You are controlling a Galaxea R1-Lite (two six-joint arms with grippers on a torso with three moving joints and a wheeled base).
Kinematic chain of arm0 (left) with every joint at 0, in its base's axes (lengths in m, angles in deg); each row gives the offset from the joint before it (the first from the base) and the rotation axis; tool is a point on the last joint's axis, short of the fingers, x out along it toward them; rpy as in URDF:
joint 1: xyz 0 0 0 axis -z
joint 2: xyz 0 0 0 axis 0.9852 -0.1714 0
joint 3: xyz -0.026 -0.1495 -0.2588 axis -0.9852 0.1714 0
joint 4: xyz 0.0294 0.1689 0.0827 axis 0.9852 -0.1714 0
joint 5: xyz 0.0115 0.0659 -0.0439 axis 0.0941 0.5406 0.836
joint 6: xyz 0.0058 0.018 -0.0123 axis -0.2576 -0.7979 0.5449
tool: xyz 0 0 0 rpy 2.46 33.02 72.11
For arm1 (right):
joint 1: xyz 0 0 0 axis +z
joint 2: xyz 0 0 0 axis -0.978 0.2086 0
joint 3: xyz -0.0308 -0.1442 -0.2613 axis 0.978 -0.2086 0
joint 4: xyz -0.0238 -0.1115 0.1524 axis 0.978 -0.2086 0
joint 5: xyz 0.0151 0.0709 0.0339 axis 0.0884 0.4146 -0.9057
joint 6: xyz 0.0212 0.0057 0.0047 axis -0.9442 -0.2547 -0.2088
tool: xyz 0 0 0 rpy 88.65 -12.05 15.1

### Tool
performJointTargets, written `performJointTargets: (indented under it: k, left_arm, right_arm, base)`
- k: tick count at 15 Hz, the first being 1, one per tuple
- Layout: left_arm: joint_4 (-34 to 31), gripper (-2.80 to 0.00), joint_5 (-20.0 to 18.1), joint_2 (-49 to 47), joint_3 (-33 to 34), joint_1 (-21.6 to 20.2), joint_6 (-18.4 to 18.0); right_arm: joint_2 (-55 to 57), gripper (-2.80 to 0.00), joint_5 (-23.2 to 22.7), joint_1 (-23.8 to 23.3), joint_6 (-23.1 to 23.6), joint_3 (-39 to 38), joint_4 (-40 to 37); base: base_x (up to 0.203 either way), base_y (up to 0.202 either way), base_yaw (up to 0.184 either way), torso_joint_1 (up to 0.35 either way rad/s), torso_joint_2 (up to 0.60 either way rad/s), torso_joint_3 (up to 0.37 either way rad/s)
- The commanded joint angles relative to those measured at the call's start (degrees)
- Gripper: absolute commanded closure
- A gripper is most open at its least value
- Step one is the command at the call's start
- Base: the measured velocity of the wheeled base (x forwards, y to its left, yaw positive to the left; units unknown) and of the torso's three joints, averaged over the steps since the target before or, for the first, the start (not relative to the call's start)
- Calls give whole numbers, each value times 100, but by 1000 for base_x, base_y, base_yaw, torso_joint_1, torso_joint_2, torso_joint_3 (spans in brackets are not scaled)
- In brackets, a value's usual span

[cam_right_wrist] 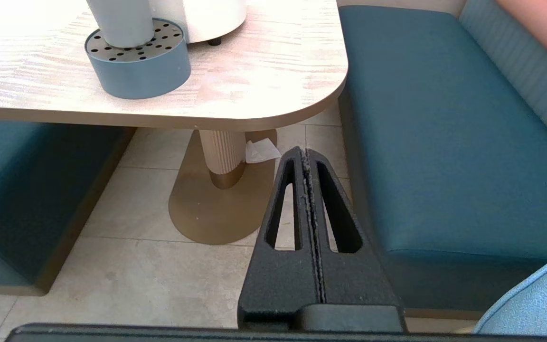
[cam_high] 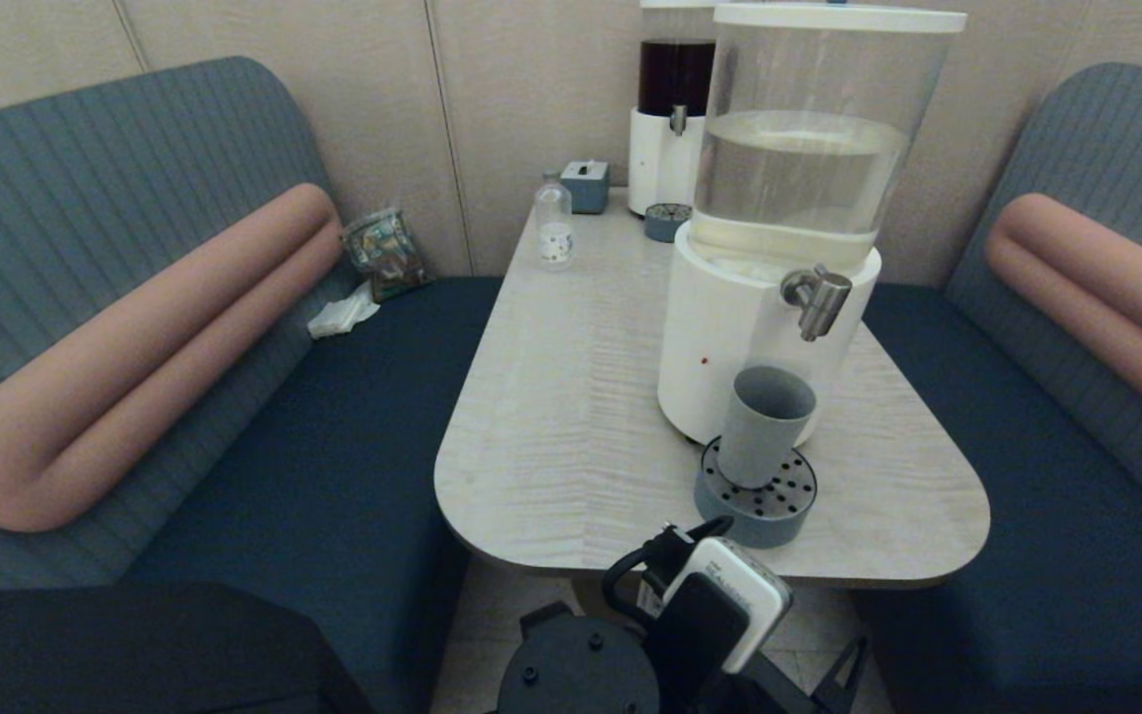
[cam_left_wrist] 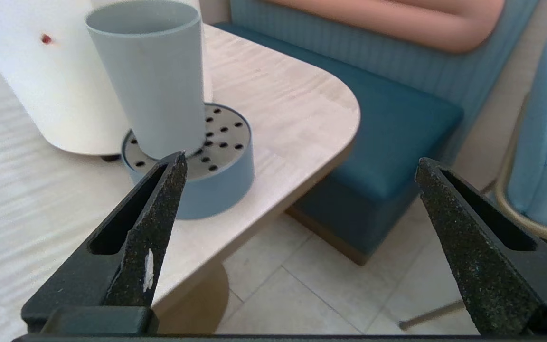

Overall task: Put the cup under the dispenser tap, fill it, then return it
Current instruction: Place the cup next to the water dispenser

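We see the cup (cam_high: 764,424), a plain grey-blue tumbler, standing upright on the round drip tray (cam_high: 758,501) in the lower centre of the head view, roughly below the dispenser tap (cam_high: 815,297) of the large white-based dispenser (cam_high: 730,347). We cannot tell whether the cup holds any liquid. The left gripper (cam_left_wrist: 299,164) has its jaws spread wide and holds nothing; in its wrist view it hangs off the surface (cam_high: 571,416) edge with the cup at upper left, apart from the jaws. We judge the step in hand to concern the standing cup: either operating the tap or taking the cup back. The next move calls for bringing the open jaws around the cup's wall without tipping it. The right gripper (cam_right_wrist: 307,156) is parked low over the floor, jaws pressed together, empty. Counting: one cup, two dispensers, two drip trays, one small clear bottle (cam_high: 553,220), one tissue box (cam_high: 586,184).
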Motion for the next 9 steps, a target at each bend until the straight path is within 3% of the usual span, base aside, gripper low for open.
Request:
performJointTargets:
  k: [1, 9]
  left_arm:
    - [48, -280, 17, -55, -98, -20, -6]
    - [48, -280, 96, -445, -643, -55, -142]
  right_arm:
    - [8, 0, 2, -4, -1, 0, 1]
    - [-1, 0, 2, 4, -1, 0, 1]
  base:
    - [0, 0, 0, 0, 0, 0]
    - [0, 0, 0, 0, 0, 0]
